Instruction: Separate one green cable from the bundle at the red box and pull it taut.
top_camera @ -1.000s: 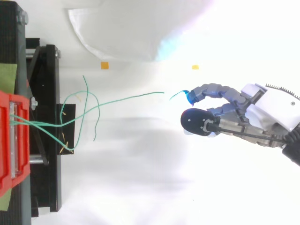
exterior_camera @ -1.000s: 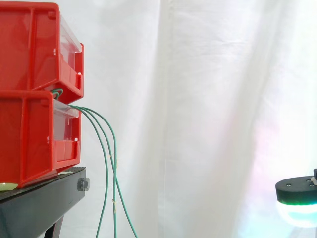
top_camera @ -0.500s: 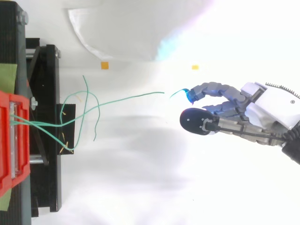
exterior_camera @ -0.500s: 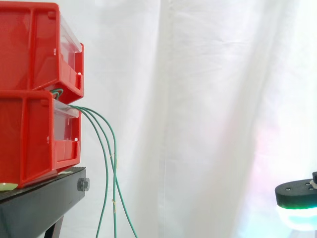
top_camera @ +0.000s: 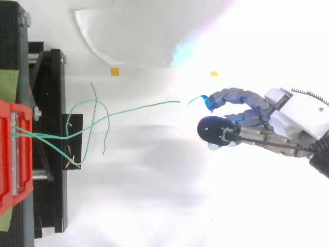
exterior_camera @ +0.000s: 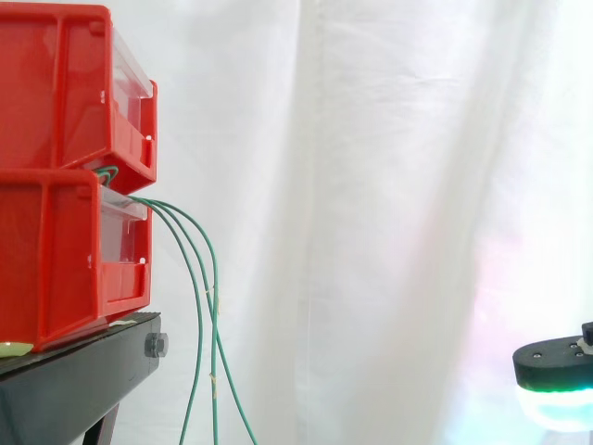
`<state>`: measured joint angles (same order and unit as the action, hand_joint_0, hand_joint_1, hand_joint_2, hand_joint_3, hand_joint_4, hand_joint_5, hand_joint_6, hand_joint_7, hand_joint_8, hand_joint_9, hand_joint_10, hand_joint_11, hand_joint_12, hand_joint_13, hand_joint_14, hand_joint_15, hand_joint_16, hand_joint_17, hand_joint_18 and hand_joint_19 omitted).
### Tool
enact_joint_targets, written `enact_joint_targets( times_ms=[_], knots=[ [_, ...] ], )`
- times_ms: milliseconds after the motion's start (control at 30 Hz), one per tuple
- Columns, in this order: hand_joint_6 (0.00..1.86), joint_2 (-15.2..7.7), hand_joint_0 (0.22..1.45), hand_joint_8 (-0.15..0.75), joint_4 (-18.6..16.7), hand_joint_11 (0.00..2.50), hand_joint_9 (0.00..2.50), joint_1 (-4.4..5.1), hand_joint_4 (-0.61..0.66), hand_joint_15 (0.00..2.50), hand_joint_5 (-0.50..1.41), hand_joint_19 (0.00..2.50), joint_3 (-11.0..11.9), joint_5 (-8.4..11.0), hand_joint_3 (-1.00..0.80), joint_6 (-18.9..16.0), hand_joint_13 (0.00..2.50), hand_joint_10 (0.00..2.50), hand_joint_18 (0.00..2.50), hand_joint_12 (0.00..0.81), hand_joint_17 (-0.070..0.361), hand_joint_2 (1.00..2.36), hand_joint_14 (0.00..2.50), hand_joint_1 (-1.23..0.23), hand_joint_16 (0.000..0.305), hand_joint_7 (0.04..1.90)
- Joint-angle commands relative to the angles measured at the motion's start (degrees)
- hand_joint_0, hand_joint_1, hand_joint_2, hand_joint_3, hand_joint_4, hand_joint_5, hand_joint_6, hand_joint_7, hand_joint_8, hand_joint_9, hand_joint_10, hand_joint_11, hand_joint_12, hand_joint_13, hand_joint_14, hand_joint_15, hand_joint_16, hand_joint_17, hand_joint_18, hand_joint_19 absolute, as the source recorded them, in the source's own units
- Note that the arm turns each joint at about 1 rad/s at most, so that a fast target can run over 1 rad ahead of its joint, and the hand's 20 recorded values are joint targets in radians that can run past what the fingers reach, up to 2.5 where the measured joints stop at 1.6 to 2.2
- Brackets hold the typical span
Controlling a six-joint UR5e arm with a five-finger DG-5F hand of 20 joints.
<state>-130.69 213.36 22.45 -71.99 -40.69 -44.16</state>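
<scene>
Three green cables (exterior_camera: 206, 306) come out between the two stacked red boxes (exterior_camera: 56, 250) and hang down past the black stand (exterior_camera: 83, 371). In the top view the cables fan out from the red box (top_camera: 10, 149). One long green cable (top_camera: 139, 109) runs right towards my hand (top_camera: 277, 123), and its end (top_camera: 196, 99) stops just short of the hand's leading edge. The hand does not hold that end. In the side view part of my hand (exterior_camera: 554, 371) sits low at the right edge, glowing green-white, far from the boxes.
A white curtain (exterior_camera: 389, 185) hangs behind the work. Two small orange markers (top_camera: 114, 71) lie on the white floor. The black stand's frame (top_camera: 51, 144) sticks out to the right of the red box, under the cables.
My hand has crept slightly up in the top view, and the thin curled piece at its fingertip has shifted with it. The hanging cables and the boxes have not moved.
</scene>
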Motion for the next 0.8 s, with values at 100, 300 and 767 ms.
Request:
enact_joint_targets(
  times_ms=[100, 300, 767],
  knots=[
    [0.50, 0.00, 0.55, 0.237, -0.05, 1.11, 0.93, 0.05, 0.13, 0.61, -0.20, 0.73, 0.01, -0.01, -0.50, 0.12, 0.83, 0.01, 0.59, 0.316, 0.085, 1.00, 0.02, -0.61, 0.038, 0.69],
    [0.50, 0.00, 0.56, 0.243, 0.04, 0.60, 0.74, -0.04, 0.13, 0.55, -0.21, 0.70, 0.01, -0.10, -0.50, 0.21, 0.90, 0.02, 0.54, 0.339, 0.081, 1.00, 0.02, -0.59, 0.036, 0.67],
    [0.50, 0.00, 0.52, 0.286, -0.05, 0.58, 0.82, 0.05, 0.16, 0.51, -0.19, 0.70, 0.01, -0.10, -0.50, 0.21, 0.85, 0.01, 0.51, 0.330, 0.084, 1.00, 0.01, -0.56, 0.037, 0.73]
  ],
)
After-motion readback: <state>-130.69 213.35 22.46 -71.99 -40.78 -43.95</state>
